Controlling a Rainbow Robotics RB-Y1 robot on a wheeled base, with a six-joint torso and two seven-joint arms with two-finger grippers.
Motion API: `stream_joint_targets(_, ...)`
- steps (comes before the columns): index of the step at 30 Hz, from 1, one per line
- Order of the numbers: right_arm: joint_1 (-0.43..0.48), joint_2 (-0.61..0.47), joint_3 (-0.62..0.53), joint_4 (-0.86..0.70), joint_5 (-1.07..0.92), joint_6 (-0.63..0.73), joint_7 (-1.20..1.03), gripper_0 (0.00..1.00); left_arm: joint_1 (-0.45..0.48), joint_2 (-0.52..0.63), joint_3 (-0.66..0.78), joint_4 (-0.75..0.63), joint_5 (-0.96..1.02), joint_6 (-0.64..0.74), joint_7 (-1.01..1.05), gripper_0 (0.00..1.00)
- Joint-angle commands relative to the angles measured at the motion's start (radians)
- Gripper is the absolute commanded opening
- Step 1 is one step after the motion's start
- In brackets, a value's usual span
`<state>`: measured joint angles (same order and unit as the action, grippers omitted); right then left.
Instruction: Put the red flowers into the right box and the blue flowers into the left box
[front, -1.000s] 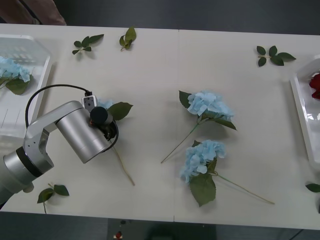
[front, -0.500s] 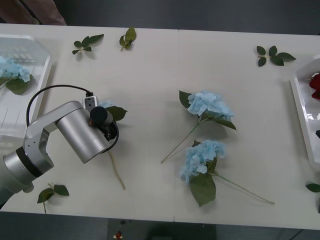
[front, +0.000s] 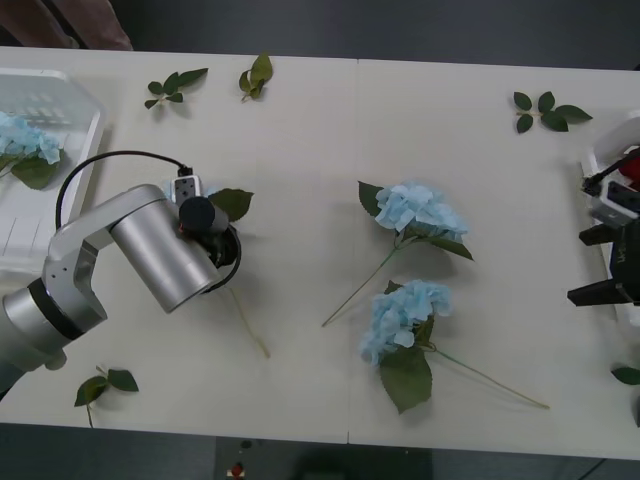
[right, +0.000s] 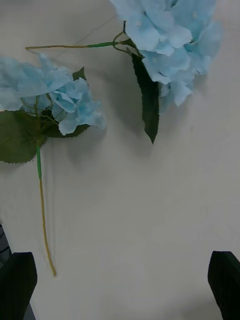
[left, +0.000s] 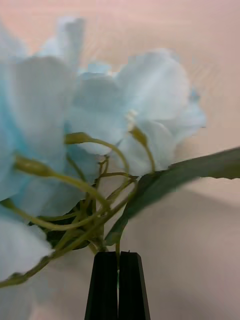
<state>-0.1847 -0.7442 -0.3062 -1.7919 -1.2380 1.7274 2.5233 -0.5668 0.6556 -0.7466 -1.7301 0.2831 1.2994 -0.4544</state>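
My left gripper (left: 119, 260) is shut on the thin stems just under a pale blue flower (left: 75, 125). In the front view the left arm (front: 150, 250) covers that bloom left of centre; its leaf (front: 232, 203) and long stem (front: 250, 325) stick out. Two more blue flowers (front: 420, 210) (front: 400, 315) lie mid-table. My right gripper (front: 605, 262) is at the right edge, open, and its wrist view looks at both blooms (right: 165, 40) (right: 55, 95). A red flower (front: 630, 162) lies in the right box (front: 603, 145). The left box (front: 60, 160) holds a blue flower (front: 25, 140).
Loose green leaf sprigs lie at the table's far side (front: 172, 85) (front: 255, 75) (front: 545, 110), near the front left corner (front: 105, 385) and at the right edge (front: 628, 375). Bare tabletop stretches between the left arm and the two middle blooms.
The left arm has shifted slightly back with the blue flower, dragging its stem along. The right gripper has come into view at the right edge, by the right box.
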Motion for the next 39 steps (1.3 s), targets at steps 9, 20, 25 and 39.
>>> stream_joint_targets(9, 0.157, -0.014, 0.144, -0.185, 0.029, -0.115, -0.011, 1.00, -0.137, 0.094, 0.171, -0.175, 0.226, 0.153, -0.296, 0.00)
stream_joint_targets(20, 0.208, 0.071, 0.300, -0.195, 0.218, -0.219, -0.028, 1.00, -0.171, 0.147, 0.202, -0.175, 0.278, 0.153, -0.391, 0.00)
stream_joint_targets(25, 0.208, 0.121, 0.352, -0.195, 0.313, -0.246, -0.043, 1.00, -0.171, 0.147, 0.202, -0.174, 0.280, 0.152, -0.403, 0.62)
stream_joint_targets(39, 0.208, 0.186, 0.486, -0.155, 0.465, -0.339, -0.107, 1.00, -0.123, 0.164, 0.196, -0.175, 0.284, 0.149, -0.695, 1.00)
